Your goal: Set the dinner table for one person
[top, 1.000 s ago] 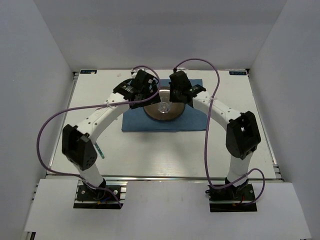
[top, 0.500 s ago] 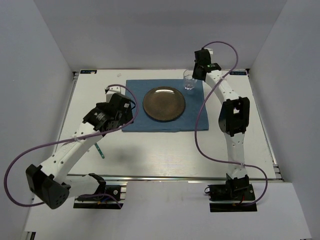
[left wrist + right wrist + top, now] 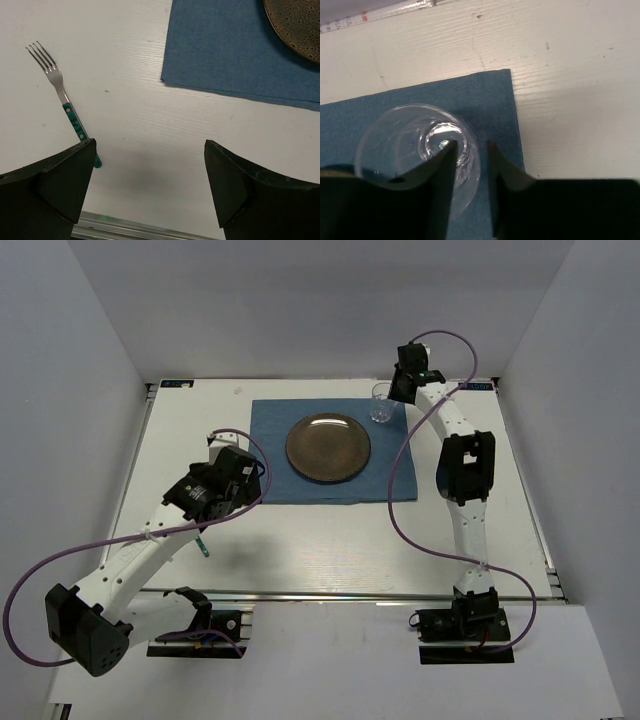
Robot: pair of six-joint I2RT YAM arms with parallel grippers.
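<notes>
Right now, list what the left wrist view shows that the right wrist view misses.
Only the left wrist view: a green-handled fork lying on the dinner table, clear of the placemat, and the edge of the brown plate. The left gripper gapes open over nothing. Only the right wrist view: a clear glass standing on the placemat's corner, with the right gripper straddling its wall. Both: the blue placemat and the white dinner table.

Dinner table (image 3: 330, 540): large white rectangular flat top, metal rail along near edge.
</notes>
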